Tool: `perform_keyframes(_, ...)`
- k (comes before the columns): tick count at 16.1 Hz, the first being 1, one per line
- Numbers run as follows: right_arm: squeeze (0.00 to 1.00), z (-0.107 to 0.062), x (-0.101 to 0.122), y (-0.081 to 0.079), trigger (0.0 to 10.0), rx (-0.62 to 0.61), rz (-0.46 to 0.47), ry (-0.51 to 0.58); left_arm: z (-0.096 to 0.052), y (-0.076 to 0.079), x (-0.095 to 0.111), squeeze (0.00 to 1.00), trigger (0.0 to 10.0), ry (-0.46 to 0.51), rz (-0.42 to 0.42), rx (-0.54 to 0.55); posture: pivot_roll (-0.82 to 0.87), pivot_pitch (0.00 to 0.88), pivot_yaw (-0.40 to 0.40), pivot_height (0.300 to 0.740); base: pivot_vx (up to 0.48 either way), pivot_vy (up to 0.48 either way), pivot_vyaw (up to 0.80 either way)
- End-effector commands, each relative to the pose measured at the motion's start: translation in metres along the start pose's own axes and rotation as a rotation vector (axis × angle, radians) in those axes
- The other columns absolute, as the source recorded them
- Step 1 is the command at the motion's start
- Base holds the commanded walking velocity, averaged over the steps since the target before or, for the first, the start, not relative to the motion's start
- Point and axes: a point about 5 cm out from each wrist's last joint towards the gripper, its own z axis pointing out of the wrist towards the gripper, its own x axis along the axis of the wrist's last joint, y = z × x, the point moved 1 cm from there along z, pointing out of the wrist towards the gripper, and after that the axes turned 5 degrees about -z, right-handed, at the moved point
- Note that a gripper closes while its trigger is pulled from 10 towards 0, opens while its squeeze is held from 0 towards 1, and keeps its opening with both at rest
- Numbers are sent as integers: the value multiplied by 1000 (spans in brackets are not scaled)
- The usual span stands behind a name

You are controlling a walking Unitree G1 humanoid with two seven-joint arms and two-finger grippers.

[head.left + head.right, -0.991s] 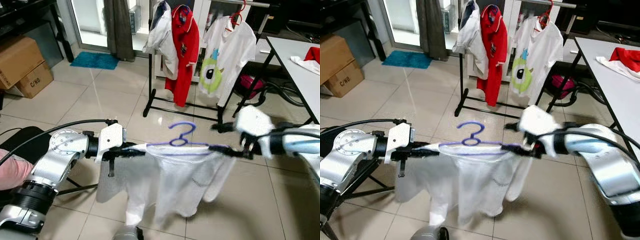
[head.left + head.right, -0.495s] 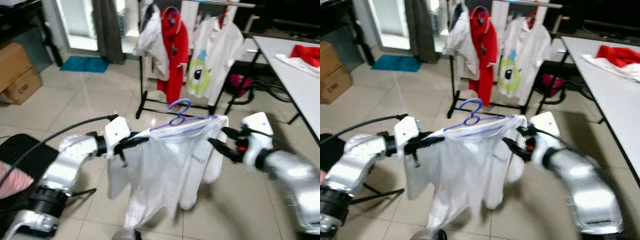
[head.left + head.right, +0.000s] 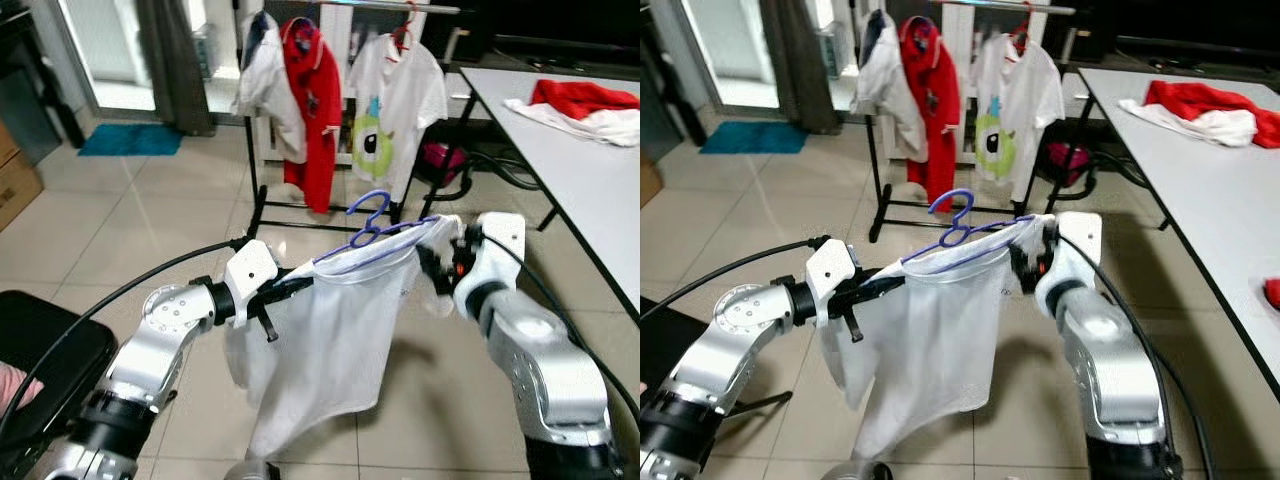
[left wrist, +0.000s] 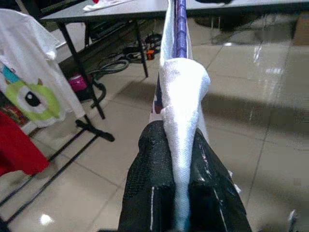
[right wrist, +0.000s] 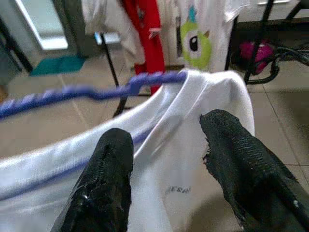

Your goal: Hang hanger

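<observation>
A purple hanger (image 3: 368, 218) carries a white shirt (image 3: 335, 340) and hangs in the air between my two arms, its right end tilted up. My left gripper (image 3: 298, 284) is shut on the shirt's left shoulder over the hanger's end; in the left wrist view its fingers (image 4: 152, 193) pinch the white cloth below the purple hanger bar (image 4: 180, 29). My right gripper (image 3: 438, 262) is open at the shirt's right shoulder. In the right wrist view its fingers (image 5: 108, 164) stand apart, with the cloth and the hanger (image 5: 96, 92) just beyond them.
A black clothes rack stands ahead with a red shirt (image 3: 310, 110), a white shirt with a green monster (image 3: 385, 110) and another white garment. A grey table (image 3: 575, 150) with a red cloth (image 3: 585, 97) is on the right. A black seat (image 3: 40, 350) lies at my lower left.
My right gripper still stands open at the hanger's right end. The hanger's right end has moved forward. The camera has shifted, moving the rack to the left in the view.
</observation>
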Motion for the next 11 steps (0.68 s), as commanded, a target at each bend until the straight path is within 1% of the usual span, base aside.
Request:
perform_keyframes(1, 0, 3, 0, 3, 10000, -24, 42, -3, 0, 1, 13, 0, 0, 62, -10, -15, 6, 14, -2, 740, 0, 0, 0)
perform_keyframes(3, 0, 4, 5, -2, 10000, -16, 91, 14, -1, 6, 14, 0, 0, 66, -31, -50, 11, 18, -1, 740, 0, 0, 0)
perform_keyframes(5, 0, 5, 2, -1, 10000, -49, 67, -14, -3, 9, 18, 0, 0, 91, -57, -75, 13, 25, 6, 740, 0, 0, 0)
perform_keyframes(6, 0, 5, 1, 0, 10000, -58, 65, -18, -4, 10, 20, 0, 0, 101, -68, -81, 13, 25, 6, 740, 0, 0, 0)
perform_keyframes(7, 0, 4, -1, 3, 10000, -82, 74, -22, -6, 12, 23, 0, 0, 121, -96, -99, 15, 31, 10, 740, 0, 0, 0)
perform_keyframes(11, 0, 3, 0, 6, 10000, -117, 79, -18, -13, 14, 23, 0, 0, 115, -122, -108, 17, 38, 14, 740, 0, 0, 0)
